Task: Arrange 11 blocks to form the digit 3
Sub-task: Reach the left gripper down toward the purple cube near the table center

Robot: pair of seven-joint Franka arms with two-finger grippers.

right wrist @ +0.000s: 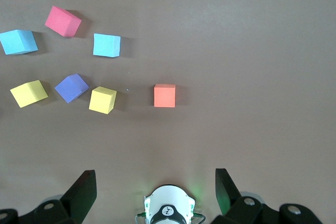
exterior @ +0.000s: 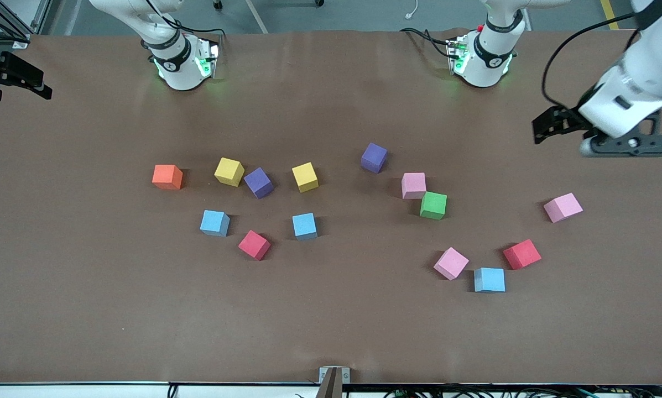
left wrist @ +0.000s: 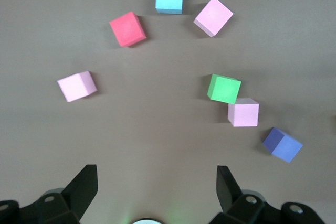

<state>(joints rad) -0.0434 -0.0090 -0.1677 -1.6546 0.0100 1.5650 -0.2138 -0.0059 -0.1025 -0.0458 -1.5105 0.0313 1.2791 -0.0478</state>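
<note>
While both hands are held wide open and empty above the brown tabletop (exterior: 331, 331), the small matte foam cubes are seen scattered singly, and no digit 3 has been formed. The right hand (right wrist: 155, 190) is held over the right arm's end of the tabletop, the left hand (left wrist: 156, 187) over the left arm's end.

Everything is placed from the green foam cube (exterior: 433, 205). Toward the right arm's end and slightly farther from the front camera, an orange foam cube (exterior: 167, 177), a yellow foam cube (exterior: 229, 171), a purple foam cube (exterior: 259, 182) and a second yellow cube (exterior: 305, 177) are lined up. Nearer to the camera than that line lie a light blue foam cube (exterior: 214, 223), a red foam cube (exterior: 254, 245) and a second blue cube (exterior: 305, 226). A second purple cube (exterior: 374, 157) is found near the green cube, and a pink foam cube (exterior: 413, 185) is set at its corner. Nearer to the camera are a second pink cube (exterior: 451, 263), a third blue cube (exterior: 489, 279) and a second red cube (exterior: 522, 254). A third pink cube (exterior: 563, 208) lies toward the left arm's end.
</note>
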